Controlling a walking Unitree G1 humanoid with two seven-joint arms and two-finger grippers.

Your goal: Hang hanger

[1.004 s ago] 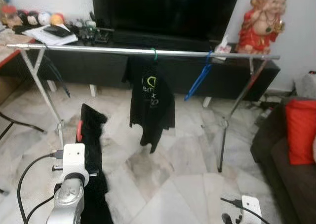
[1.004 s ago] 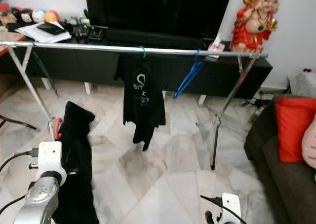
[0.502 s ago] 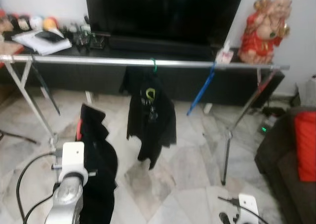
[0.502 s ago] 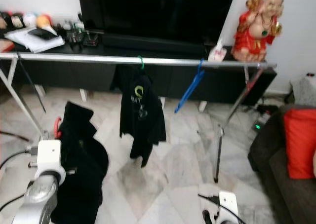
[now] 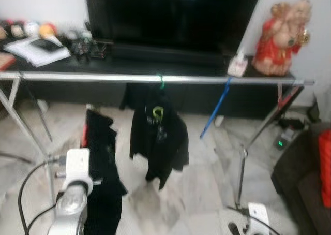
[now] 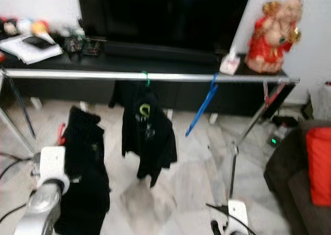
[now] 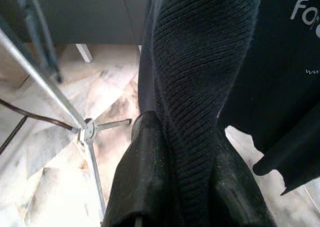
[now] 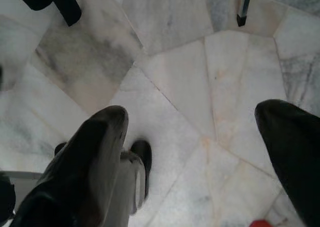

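Black knit cloth (image 7: 200, 87) ran up between the two fingers (image 7: 145, 187) of our left claw (image 7: 182, 197), which was closed on it; we held a dark garment (image 5: 101, 162) on a red hanger (image 5: 84, 136), its red edge peeping out at the garment's left side, raised below the steel rail (image 5: 103, 77) and to the left of the shirt (image 5: 158, 142) already hanging there. We judged it was carried that high so the hook could be lifted over the rail in the free stretch left of the shirt's green hook (image 5: 161, 81). A blue hanger (image 5: 214, 108) hung further right, tilted, leaving that side less roomy. Our right claw (image 8: 190, 152) hung low over the marble floor (image 8: 200, 87), fingers wide apart and empty, kept out of the way. Behind the rail stood the black tabletop (image 5: 170, 64) with a red figure (image 5: 282, 38). The hook was not yet on the rail
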